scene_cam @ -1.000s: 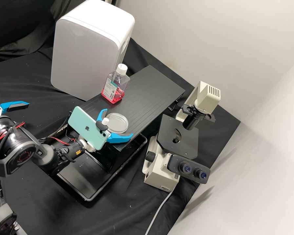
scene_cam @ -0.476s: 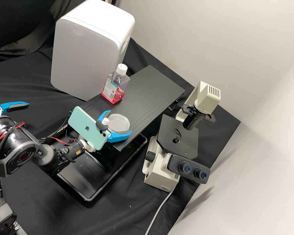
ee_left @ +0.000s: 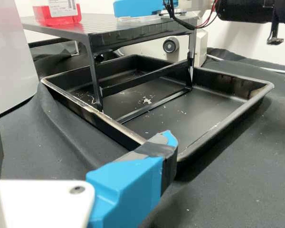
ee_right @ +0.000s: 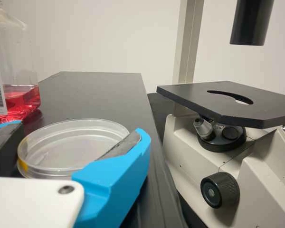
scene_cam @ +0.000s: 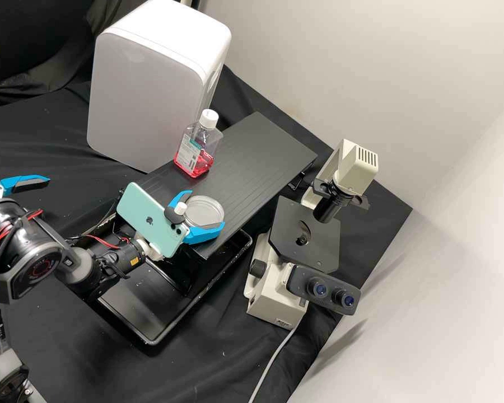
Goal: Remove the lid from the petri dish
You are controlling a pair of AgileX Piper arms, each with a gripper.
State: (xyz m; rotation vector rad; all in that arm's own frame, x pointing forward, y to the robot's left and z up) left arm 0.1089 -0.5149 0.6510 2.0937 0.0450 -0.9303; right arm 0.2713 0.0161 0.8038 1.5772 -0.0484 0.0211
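A clear round petri dish (scene_cam: 203, 209) with its lid on rests at the near end of the raised black platform (scene_cam: 252, 151). My right gripper (scene_cam: 205, 211) is shut on the lid, one blue finger on each side of the rim. In the right wrist view the dish (ee_right: 71, 142) sits between the two pads, both touching its edge. My left gripper (ee_left: 80, 135) hangs low over the black cloth at the bench's left side, open and holding nothing; one of its fingers (scene_cam: 22, 180) shows at the left edge of the high view.
A bottle of red liquid (scene_cam: 196, 148) stands farther back on the platform, beside a large white box (scene_cam: 151, 78). A microscope (scene_cam: 308, 246) is right of the platform. A black tray (scene_cam: 145, 330) lies under the platform's near legs.
The right gripper's fingers have come together from wide apart onto the dish's rim. The dish shifted slightly toward the right. The left arm stayed put.
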